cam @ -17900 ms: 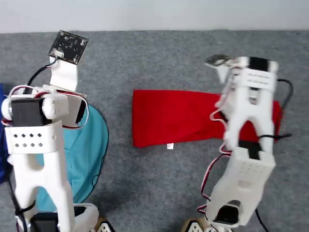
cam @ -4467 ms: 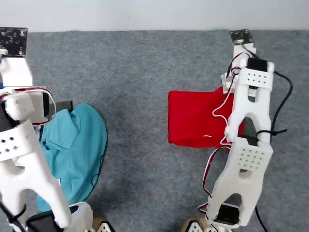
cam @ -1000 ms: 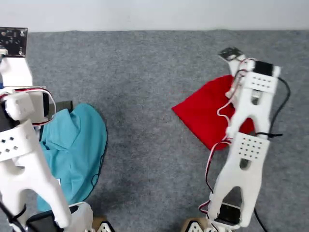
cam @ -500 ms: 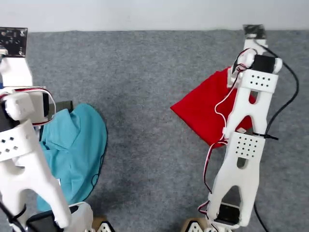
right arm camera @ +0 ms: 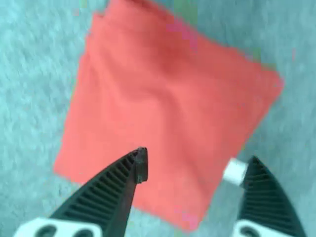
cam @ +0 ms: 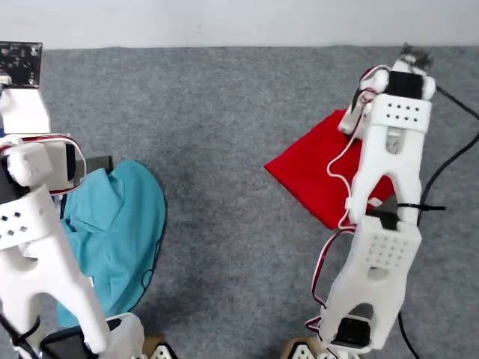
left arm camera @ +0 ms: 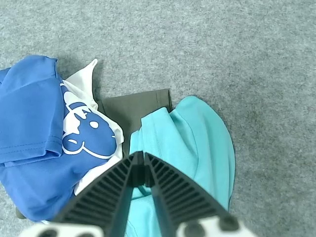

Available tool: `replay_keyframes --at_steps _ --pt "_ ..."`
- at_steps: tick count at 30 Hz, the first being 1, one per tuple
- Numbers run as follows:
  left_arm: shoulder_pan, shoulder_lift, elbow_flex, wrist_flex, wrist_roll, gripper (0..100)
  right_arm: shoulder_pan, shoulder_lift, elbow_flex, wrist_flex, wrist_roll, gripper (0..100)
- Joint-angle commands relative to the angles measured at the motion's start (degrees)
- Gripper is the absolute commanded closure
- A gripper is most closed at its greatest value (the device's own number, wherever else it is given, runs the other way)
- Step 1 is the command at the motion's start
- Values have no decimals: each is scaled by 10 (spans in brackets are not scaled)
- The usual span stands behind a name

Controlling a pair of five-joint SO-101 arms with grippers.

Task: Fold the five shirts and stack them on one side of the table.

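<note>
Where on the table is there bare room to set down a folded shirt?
The widest bare patch is the middle of the table, between the teal shirt and the red shirt, up to the far wall. The left side is crowded: the teal shirt, blue shirt and dark garment overlap.

We see a plain red folded shirt (right arm camera: 163, 113) on the speckled grey felt table (cam: 224, 97). Beside the plain teal shirt (left arm camera: 197, 148) lie a blue shirt with a white cartoon print (left arm camera: 29, 118) and a dark olive-brown folded cloth (left arm camera: 133, 104).
</note>
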Motion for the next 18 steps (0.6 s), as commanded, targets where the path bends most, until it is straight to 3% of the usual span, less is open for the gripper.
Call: replay_keyframes --at_steps 1,8,18 --pt "2 -14 -2 10 -3 995 -28 -57 76 21 -70 562" --pt "2 -13 -2 10 -3 995 -44 37 85 -41 -142 546" --pt "2 -17 -2 10 -3 995 -30 167 84 -135 -148 546"
